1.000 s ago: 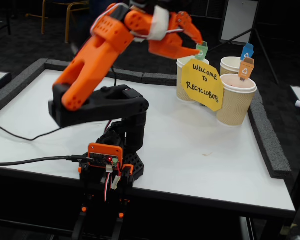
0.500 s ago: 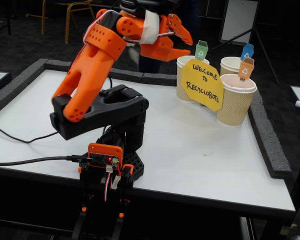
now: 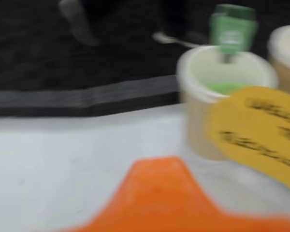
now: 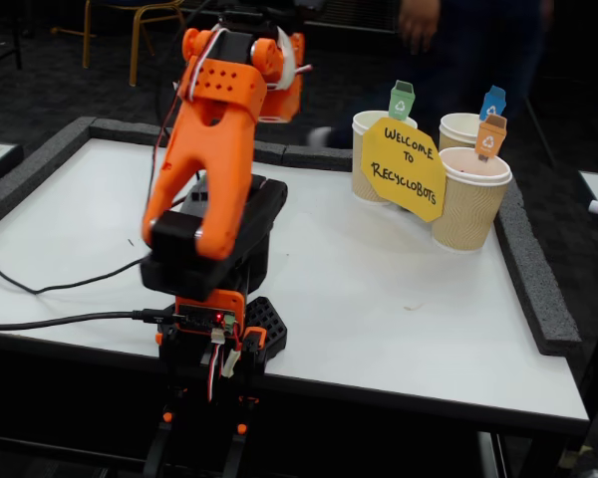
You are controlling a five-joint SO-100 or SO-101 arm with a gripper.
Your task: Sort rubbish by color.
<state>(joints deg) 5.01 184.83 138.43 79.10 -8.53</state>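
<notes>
Green rubbish (image 3: 225,88) lies inside the green-tagged cup (image 3: 195,72) at two o'clock in my wrist view, matching colour; whether my gripper (image 4: 279,88) is apart, I cannot tell.

In the fixed view the orange arm (image 4: 214,149) has swung away from the cup with the green tag (image 4: 379,149), where its hand hovered a second ago, and now stands folded almost upright over its own base, well left of that cup. Behind that cup, a person in dark clothes (image 4: 458,50) has come into sight at the counter's far side.
</notes>
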